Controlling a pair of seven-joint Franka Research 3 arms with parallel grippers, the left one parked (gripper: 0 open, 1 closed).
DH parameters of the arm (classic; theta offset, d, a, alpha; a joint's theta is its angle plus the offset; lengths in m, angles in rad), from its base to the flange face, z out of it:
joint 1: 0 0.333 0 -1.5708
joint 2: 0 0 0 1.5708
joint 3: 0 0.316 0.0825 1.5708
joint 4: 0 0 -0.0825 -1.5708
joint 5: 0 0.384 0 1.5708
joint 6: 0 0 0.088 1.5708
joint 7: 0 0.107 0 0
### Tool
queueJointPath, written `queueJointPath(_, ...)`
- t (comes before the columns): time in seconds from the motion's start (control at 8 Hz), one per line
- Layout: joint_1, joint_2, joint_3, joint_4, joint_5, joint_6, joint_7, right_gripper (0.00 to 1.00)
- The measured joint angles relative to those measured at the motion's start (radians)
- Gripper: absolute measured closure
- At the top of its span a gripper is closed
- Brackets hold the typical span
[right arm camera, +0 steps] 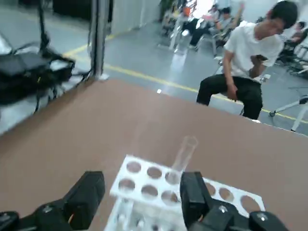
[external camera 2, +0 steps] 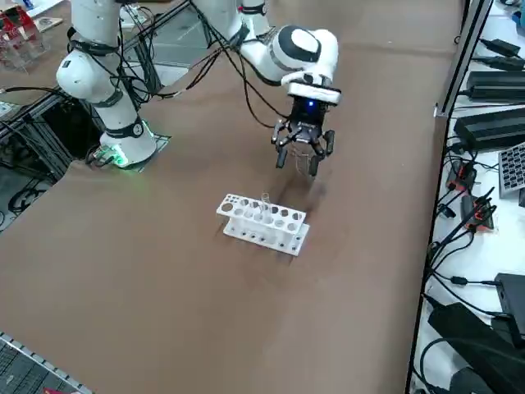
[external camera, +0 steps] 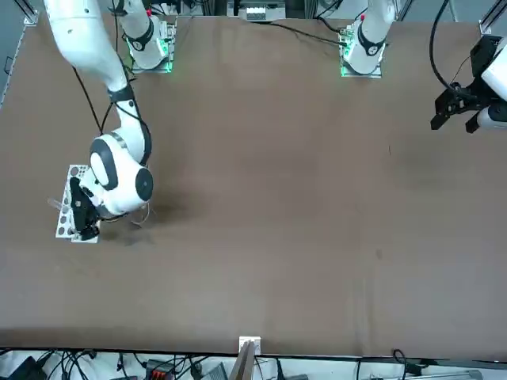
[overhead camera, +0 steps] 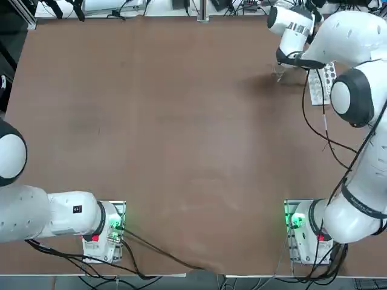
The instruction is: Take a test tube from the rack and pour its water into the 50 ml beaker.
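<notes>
The white rack [external camera 2: 262,222] lies near the table's right edge, and one clear test tube [external camera 2: 265,200] stands in a hole of it. In the wrist view the test tube [right arm camera: 185,152] leans a little out of the rack [right arm camera: 159,185], just beyond my fingers. My right gripper [external camera 2: 303,160] hangs open and empty over the table, on the rack's far side and apart from it. Its two dark fingers [right arm camera: 86,195] stand wide apart. No beaker shows on the table beside the wrist. I cannot make out any water.
The rack [overhead camera: 320,83] is partly covered by my right arm in the top view. Cables and black boxes [external camera 2: 492,82] line the floor past the table's right edge. A person [right arm camera: 243,72] sits in the room beyond the table.
</notes>
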Motion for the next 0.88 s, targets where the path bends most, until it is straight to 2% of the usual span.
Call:
queueJointPath(0.5,-0.005,0.073,-0.018,0.003,-0.077,-0.057,0.236,0.08)
queueJointPath(0.88,-0.009,0.131,-0.029,0.009,-0.101,-0.088,0.311,0.09)
